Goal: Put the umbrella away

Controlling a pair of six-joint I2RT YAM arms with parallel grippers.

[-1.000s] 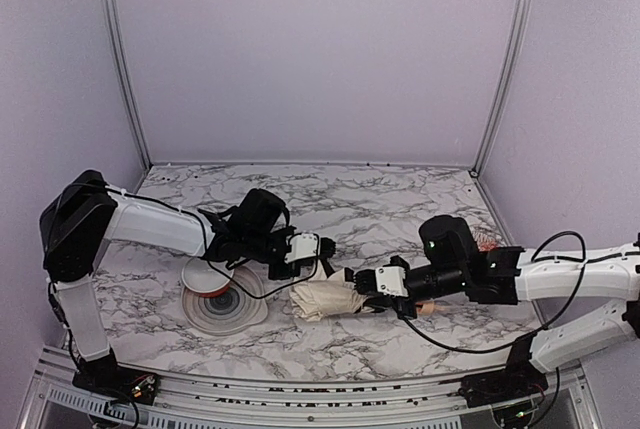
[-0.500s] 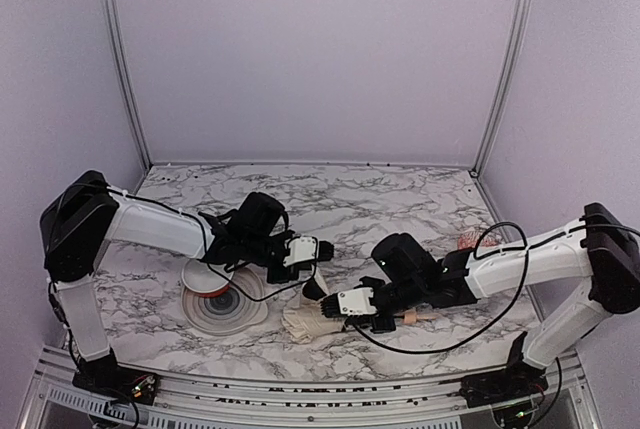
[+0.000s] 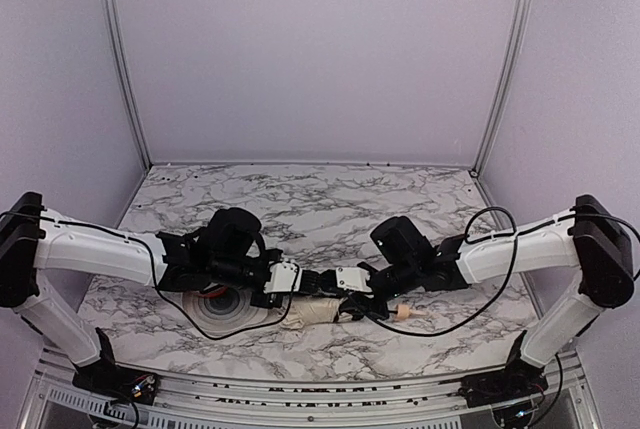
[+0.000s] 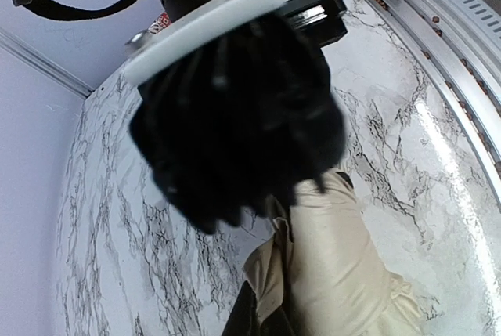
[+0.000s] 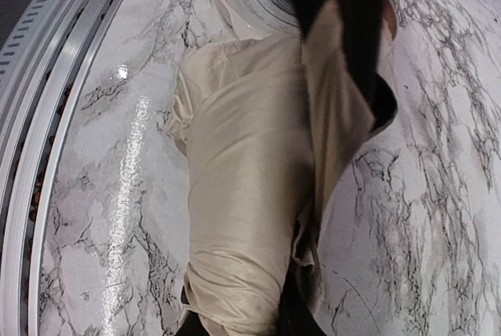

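Top external view: over the marble surface (image 3: 400, 199), the left arm (image 3: 110, 249) and right arm (image 3: 510, 249) have swung in low within the last second and now meet just right of the ringed dish (image 3: 225, 309). The umbrella (image 3: 318, 311) lies just beside that dish, dragged closer to it and bunched tighter. Right jaws grasp its cream bundle. Left jaws are clenched — on fabric or not, I cannot tell. Its tan handle (image 3: 403, 312) pokes out farther right of the dish — gathering looks well along, stowing not yet done.

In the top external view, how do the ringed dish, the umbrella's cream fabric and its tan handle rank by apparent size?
1. Ringed dish, though partly covered.
2. Umbrella's cream fabric, also partly covered.
3. Tan handle, clearly smallest.
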